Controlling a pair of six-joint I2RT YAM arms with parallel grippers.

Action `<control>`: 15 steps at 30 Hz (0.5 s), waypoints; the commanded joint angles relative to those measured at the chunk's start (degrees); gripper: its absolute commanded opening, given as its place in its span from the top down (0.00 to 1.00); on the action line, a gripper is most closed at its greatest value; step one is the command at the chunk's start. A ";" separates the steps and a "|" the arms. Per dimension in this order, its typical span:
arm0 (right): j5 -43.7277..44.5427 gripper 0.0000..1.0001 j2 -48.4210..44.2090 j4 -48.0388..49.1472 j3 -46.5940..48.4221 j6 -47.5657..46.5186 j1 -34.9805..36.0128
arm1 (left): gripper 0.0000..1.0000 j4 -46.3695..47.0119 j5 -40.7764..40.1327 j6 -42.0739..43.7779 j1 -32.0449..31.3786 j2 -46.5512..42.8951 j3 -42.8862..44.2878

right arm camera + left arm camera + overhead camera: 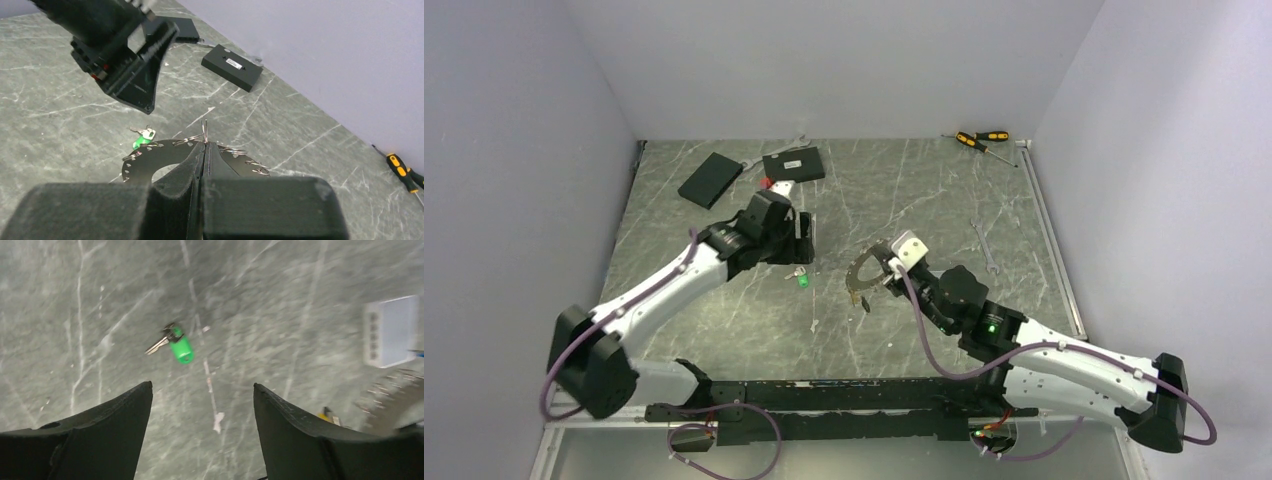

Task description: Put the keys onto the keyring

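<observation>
– Progress on those keys, can you tell?

– A good part, I'm judging. One green-headed key (177,345) is lying loose on the marbled table (944,200), at about nine o'clock from the keyring (150,157). It is sitting apart from the ring, not threaded on.

– And what are the arms doing?

– The left gripper (202,387) is hanging right over that key, fingers spread wide with nothing between them. The right gripper (205,145) is pressing its fingers together on the keyring's bristling rim, pinching it where a small wire loop is standing up.

– So what's remaining?

– Picking the key up and working it onto the ring, I'm guessing. That means only the rest of the job. A yellow and a black key are already hanging there, with all those little metal pieces crowding the rim.

– Counting it all up?

– I'm counting three keys in sight and one keyring. Two flat black boxes (710,180) are lying out at eleven o'clock on the table, and two yellow-and-black screwdrivers (982,140) are lying at one o'clock.
</observation>
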 commanded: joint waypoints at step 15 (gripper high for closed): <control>0.18 1.00 -11.25 -2.85 -2.75 1.12 0.30 | 0.44 -20.32 -4.40 -40.21 1.09 25.09 14.45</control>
